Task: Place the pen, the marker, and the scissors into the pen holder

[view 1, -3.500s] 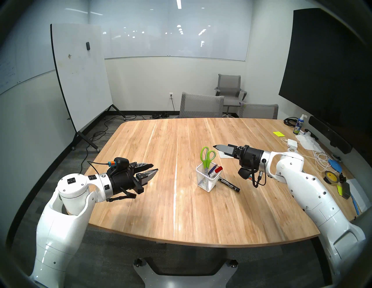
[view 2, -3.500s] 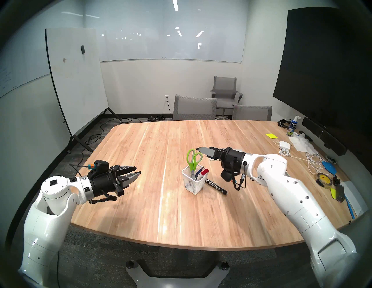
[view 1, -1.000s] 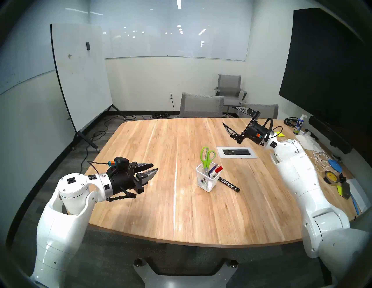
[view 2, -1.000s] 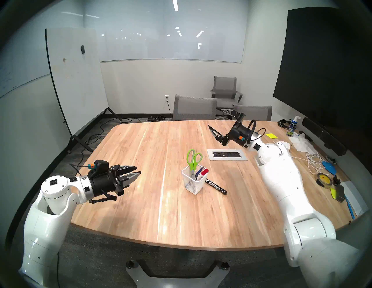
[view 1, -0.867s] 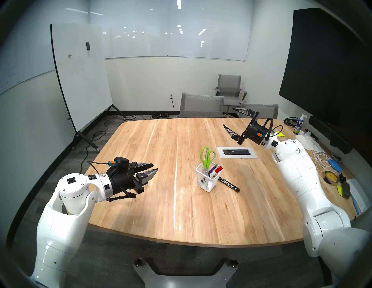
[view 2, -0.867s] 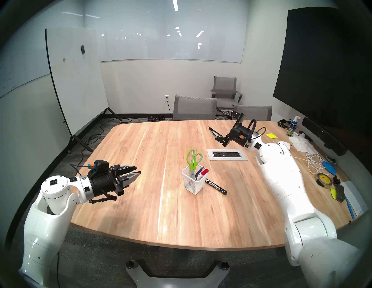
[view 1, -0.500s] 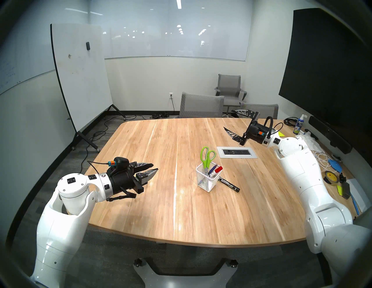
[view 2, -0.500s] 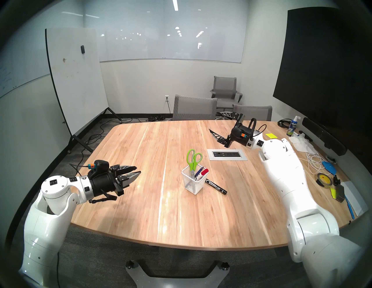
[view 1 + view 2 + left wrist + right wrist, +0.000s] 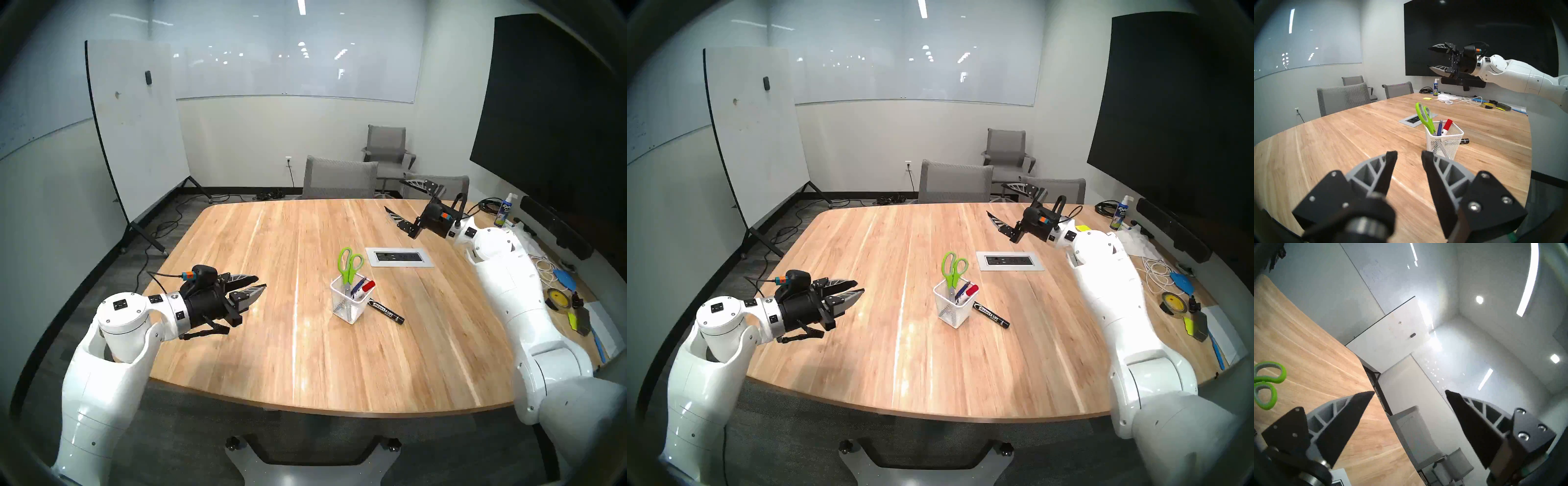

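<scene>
left gripper [image 9: 259, 284] sits partly open, holding nothing. off to its right the pen holder [image 9: 349, 309] has the scissors [image 9: 349, 264], pen [image 9: 359, 286] and red-capped marker [image 9: 367, 287] standing in it, black marker [image 9: 386, 311] lying beside, maybe touching. right gripper [image 9: 397, 197] is up past them, wide open, empty

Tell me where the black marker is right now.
In the head view, the black marker lies flat on the wooden table, against the white mesh pen holder's base on the robot's right side.
</scene>
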Motion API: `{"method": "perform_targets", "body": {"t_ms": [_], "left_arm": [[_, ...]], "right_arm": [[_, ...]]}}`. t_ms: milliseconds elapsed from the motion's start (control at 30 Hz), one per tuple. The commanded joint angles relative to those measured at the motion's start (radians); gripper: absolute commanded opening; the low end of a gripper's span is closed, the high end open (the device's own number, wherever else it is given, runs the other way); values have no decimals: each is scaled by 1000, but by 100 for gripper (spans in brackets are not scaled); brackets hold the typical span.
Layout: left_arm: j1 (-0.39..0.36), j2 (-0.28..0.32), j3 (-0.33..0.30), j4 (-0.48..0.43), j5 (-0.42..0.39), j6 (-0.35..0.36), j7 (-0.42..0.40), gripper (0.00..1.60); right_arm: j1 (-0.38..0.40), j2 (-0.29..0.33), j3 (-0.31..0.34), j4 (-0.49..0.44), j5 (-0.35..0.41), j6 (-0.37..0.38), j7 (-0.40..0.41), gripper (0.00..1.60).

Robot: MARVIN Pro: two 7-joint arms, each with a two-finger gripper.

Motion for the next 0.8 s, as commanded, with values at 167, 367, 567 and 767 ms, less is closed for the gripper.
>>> {"method": "perform_targets", "body": {"t_ms": [167,367,567,767], "left_arm": [[-3,1,-4,-18,1,0,1,93],[-3,1,-4,-18,1,0,1,93],[-3,1,-4,-18,1,0,0,93],[-4,0,-4,-16,1,-1,-1,93]], "right_arm": [[19,-22,22,-20,-95,30,-130,160],[17,-27,28,-23,-110,33,-138,160],[-4,-53,61,-54,-77,115,-135,160],[2,-88,120,-52,3,207,-84,160]]}}
